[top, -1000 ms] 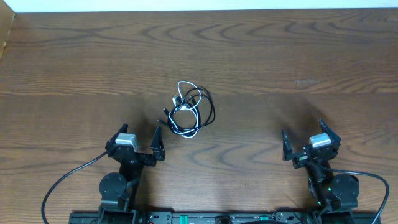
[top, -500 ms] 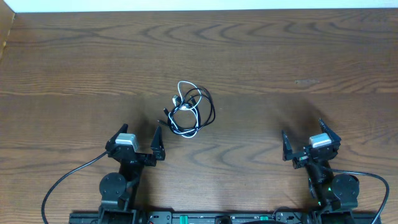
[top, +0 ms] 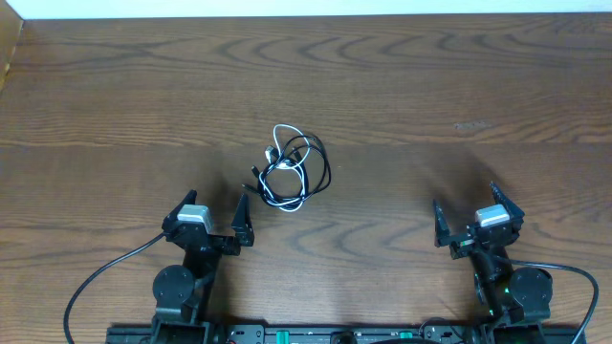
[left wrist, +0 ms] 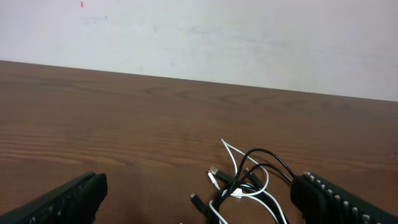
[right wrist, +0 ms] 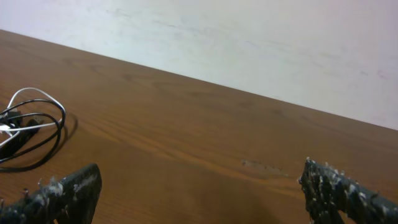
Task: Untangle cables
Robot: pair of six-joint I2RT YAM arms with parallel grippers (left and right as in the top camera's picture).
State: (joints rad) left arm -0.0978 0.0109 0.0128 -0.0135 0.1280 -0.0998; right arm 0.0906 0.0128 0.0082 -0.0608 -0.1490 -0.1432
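The cables (top: 292, 170) lie in one tangled bundle on the wooden table, a white cord looped through black ones, small plugs poking out on the left side. In the left wrist view the cables (left wrist: 249, 183) sit just ahead of the right-hand finger. My left gripper (top: 210, 212) rests open near the front edge, below and left of the bundle, holding nothing. My right gripper (top: 469, 215) is open too, far to the right of the cables (right wrist: 31, 127), which show at the left edge of its view.
Thick black wires (top: 105, 272) curve from the grippers to the front edge. The brown wooden table (top: 430, 86) ends at a pale wall (left wrist: 199, 37) at the back. A faint scuff mark (right wrist: 267, 166) lies ahead of the right gripper.
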